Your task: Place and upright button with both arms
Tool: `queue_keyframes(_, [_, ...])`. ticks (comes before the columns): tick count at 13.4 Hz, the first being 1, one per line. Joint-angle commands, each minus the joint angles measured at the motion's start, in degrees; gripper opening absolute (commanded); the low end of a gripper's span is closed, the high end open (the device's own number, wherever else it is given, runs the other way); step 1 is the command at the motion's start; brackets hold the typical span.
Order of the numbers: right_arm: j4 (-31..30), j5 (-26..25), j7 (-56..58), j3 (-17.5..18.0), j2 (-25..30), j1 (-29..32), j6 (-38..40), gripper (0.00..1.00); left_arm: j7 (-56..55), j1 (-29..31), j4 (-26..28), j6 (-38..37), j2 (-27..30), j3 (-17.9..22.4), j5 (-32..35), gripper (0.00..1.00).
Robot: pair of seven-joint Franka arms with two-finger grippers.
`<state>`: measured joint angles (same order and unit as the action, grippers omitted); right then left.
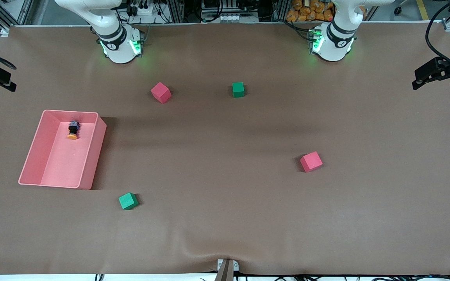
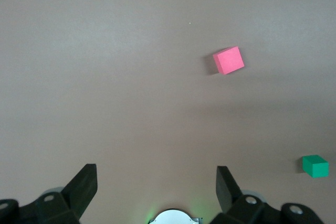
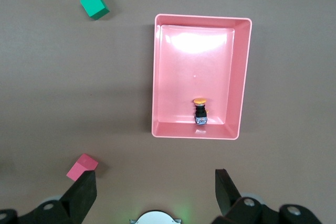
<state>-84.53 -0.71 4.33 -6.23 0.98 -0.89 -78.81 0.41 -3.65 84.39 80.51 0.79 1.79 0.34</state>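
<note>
Button lying on its side in pink bin; both grippers open and empty

Button (image 1: 73, 130) is found inside the pink bin (image 1: 92, 156), lying on its side on the bin floor, close to the bin wall nearest the robot bases. Its orange cap is pointed toward the front camera and its dark body toward the bases. In the right wrist view the button (image 3: 200, 113) is seen just beside one short wall of the bin (image 3: 156, 77), orange cap turned inward.

The bin is set toward the right arm's end of the table, at about 9 o'clock from the table centre in the front view.

Four cubes are noted on the brown table cover (image 1: 225, 218). A red cube (image 1: 161, 92) is placed at about 11 o'clock from the centre, with a green cube (image 1: 238, 89) beside it at about 12 o'clock. A second red cube (image 1: 311, 161) is placed at about 4 o'clock, toward the left arm's end. A second green cube (image 1: 128, 201) is placed at about 7 o'clock, near the bin corner closest to the front camera.

The left gripper (image 2: 156, 187) is held high over bare table near the second red cube; its jaws are spread wide and nothing is held. The right gripper (image 3: 156, 191) is held high over the table beside the bin; its jaws are likewise spread wide and nothing is held.
</note>
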Motion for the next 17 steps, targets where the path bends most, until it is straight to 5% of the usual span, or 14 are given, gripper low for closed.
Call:
queue_keyframes(1, [0.25, 0.88, -0.9, 0.26, 0.61, 0.45, 0.94, 1.0, 1.35, 0.31, -0.37, 0.0, -0.08, -0.04, -0.25, 1.0])
queue_keyframes(9, [-3.34, 0.71, -0.9, 0.17, 0.61, 1.15, 0.68, 1.0, 1.26, 0.57, -0.28, -0.09, -0.08, -0.04, -0.69, 1.0])
queue_keyframes(15, [-18.35, -0.35, -0.29, 0.17, 0.08, 5.02, -10.46, 1.0, 1.35, 0.66, -0.28, -0.09, 0.01, 0.14, -0.6, 1.0])
queue_keyframes(17, [-25.47, -1.75, -0.11, 0.17, -0.71, 6.68, -19.92, 1.0, 1.35, 0.66, -0.28, -0.09, 0.01, 0.14, -0.6, 1.0])
